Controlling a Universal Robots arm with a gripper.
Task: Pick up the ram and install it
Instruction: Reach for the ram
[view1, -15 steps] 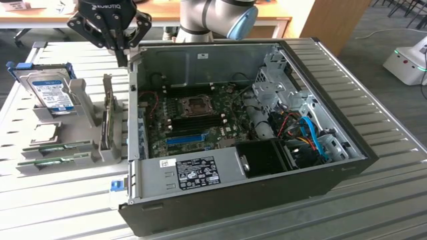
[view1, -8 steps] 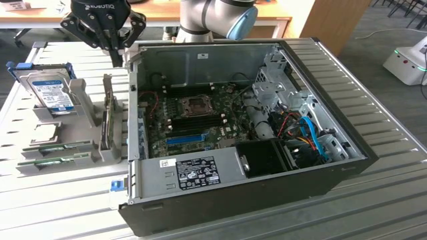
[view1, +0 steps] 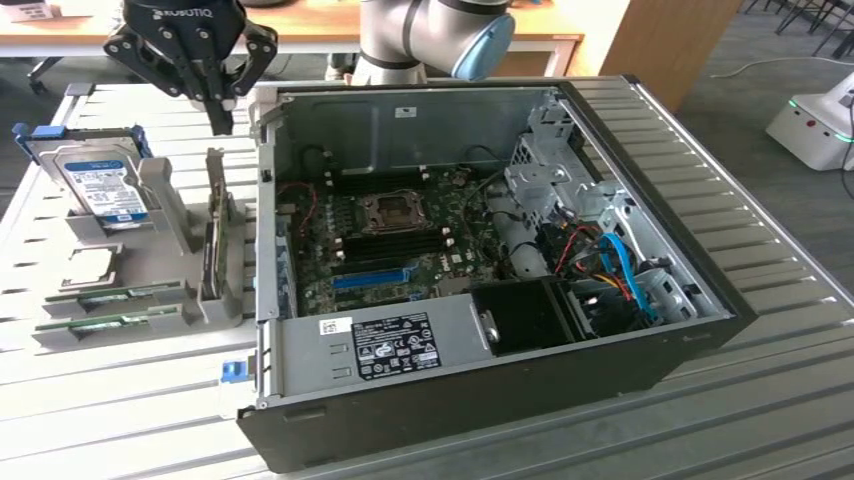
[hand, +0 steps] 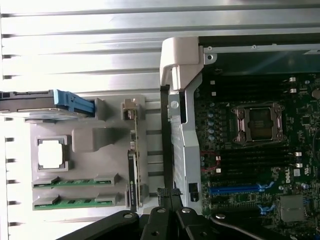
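Exterior view: black tool (view1: 222, 118) hangs off the arm (view1: 427, 40) at the far corner of the open computer case (view1: 467, 400), on the exterior view's left. Fingers are pressed together with nothing between them (empty). It sits up in the air, apart from everything below.

An expansion card stands on its long edge in the grey holder (view1: 160, 195), just beside the case's outer wall and on the near side of the tool, not touching it. Two green sticks (view1: 114, 298) of ram stand on edge in the holder's near slots. A hard drive (view1: 104, 180) with a blue label stands upright at the holder's far end, and a square processor chip (view1: 87, 265) lies between the drive and the green sticks.

Case and holder both sit on the ribbed metal surface (view1: 747, 200). Inside the case is the motherboard (view1: 387, 240) with a bare CPU socket (view1: 394, 210) and a blue slot (view1: 367, 277).

Wrist view: tool (hand: 169, 193) tips meet – closed, no gap, nothing gripped – and line up over the case (hand: 182, 125) side wall. The expansion card shows edge-on in the holder (hand: 95, 137), just beside that wall. Also seen:
- green sticks (hand: 75, 181)
- processor chip (hand: 51, 153)
- hard drive (hand: 35, 102)
- surface (hand: 100, 50)
- CPU socket (hand: 260, 122)
- blue slot (hand: 235, 189)
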